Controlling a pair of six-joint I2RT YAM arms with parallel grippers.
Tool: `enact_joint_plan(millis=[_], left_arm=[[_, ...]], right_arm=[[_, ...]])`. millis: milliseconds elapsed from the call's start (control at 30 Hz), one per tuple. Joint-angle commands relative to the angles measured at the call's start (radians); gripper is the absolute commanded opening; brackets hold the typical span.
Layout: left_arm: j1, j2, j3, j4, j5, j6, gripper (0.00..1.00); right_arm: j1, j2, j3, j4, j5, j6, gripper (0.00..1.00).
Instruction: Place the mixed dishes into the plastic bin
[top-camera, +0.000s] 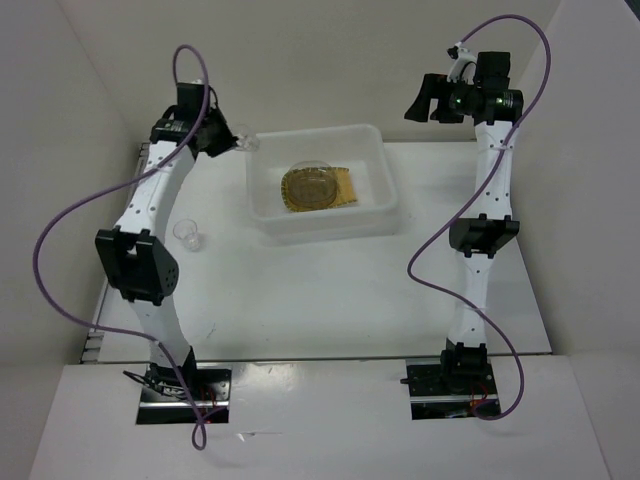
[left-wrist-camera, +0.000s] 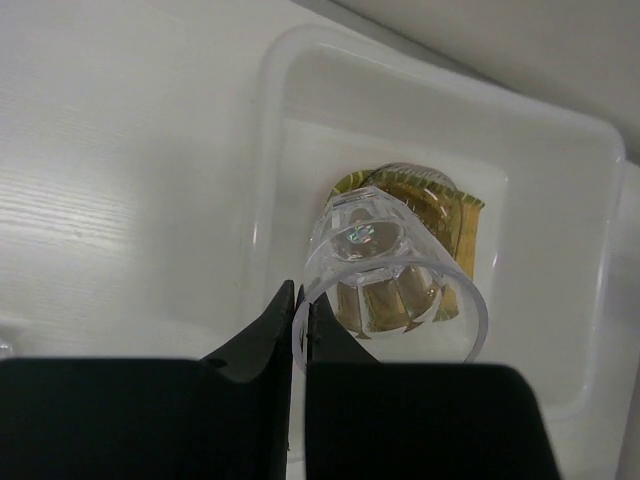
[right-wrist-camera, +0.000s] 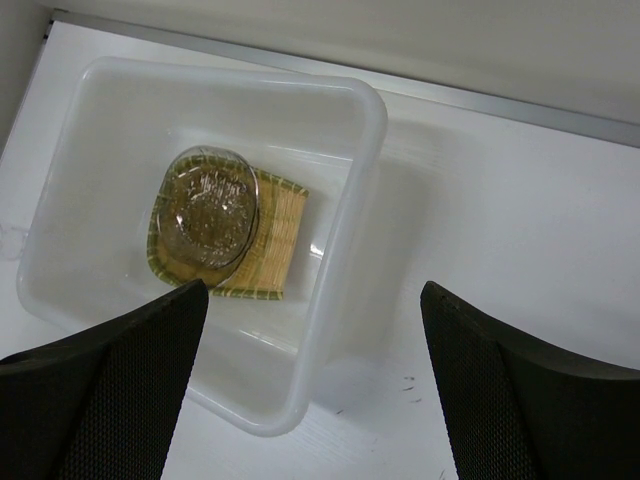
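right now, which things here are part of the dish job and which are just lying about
Job: plastic bin; tan grid plate and round translucent bowl inside it; glass cup in left gripper; second glass cup on table.
Lying about: only purple cables.

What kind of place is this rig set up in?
Probably a lab test booth: plain white walls box in a white table with two bolted arms, a bin and a gripped cup.

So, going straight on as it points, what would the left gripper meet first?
Probably the plastic bin: the left gripper, shut on the glass cup, points down into the bin. Depth is unclear.
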Motion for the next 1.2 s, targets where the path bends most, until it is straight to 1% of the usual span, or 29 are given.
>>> enact_joint_plan(millis=[0, 33, 133, 200, 233, 267, 333, 533, 667, 767, 833, 967, 1100, 1167], left_arm=[[-0.060, 0.107, 0.140, -0.117, -0.048, 0.086, 0.00], [-0.070, 0.148, 0.162, -0.139, -0.059, 0.077, 0.00], [-0.116, 0.198, 0.223, -0.172, -0.100, 0.077, 0.00], [-0.137, 0.256, 0.260, -0.224, -0.140, 0.077, 0.00], [-0.152, 0.279, 0.310, -0.249, -0.149, 0.086, 0.00], [-0.153, 0.326, 0.332, -0.293, -0.149, 0.086, 0.00], [-0.174, 0.376, 0.361, -0.321, -0.149, 0.086, 0.00], [-0.205, 0.405, 0.288, -0.303, -0.159, 0.076, 0.00], [-0.205, 0.396, 0.167, -0.265, -0.177, 0.054, 0.00], [-0.205, 0.382, 0.119, -0.255, -0.177, 0.045, 0.00], [-0.205, 0.391, 0.119, -0.272, -0.218, 0.033, 0.00], [-0.215, 0.391, 0.105, -0.294, -0.257, 0.007, 0.00], [-0.235, 0.364, 0.134, -0.317, -0.323, -0.012, 0.00], [-0.235, 0.353, 0.165, -0.343, -0.323, -0.012, 0.00]], right_arm=[[0.006, -0.017, 0.013, -0.006, 0.001, -0.004, 0.91], [0.006, -0.017, 0.013, -0.006, 0.001, -0.004, 0.91], [0.006, -0.017, 0.013, -0.006, 0.001, -0.004, 0.91], [0.006, -0.017, 0.013, -0.006, 0.001, -0.004, 0.91], [0.006, -0.017, 0.013, -0.006, 0.001, -0.004, 0.91], [-0.003, -0.017, 0.013, -0.006, 0.001, -0.004, 0.91], [-0.003, -0.017, 0.013, -0.006, 0.001, -0.004, 0.91], [-0.012, -0.017, 0.013, -0.006, 0.001, -0.004, 0.91], [-0.023, -0.017, 0.013, -0.015, 0.001, -0.004, 0.91], [-0.023, -0.017, 0.013, -0.015, 0.001, -0.004, 0.91], [-0.023, -0.017, 0.013, -0.015, 0.001, -0.004, 0.91], [-0.032, -0.017, 0.013, -0.015, 0.001, -0.004, 0.91], [-0.032, -0.007, 0.013, -0.015, 0.001, -0.004, 0.91], [-0.032, -0.007, 0.013, -0.015, 0.001, -0.004, 0.91]])
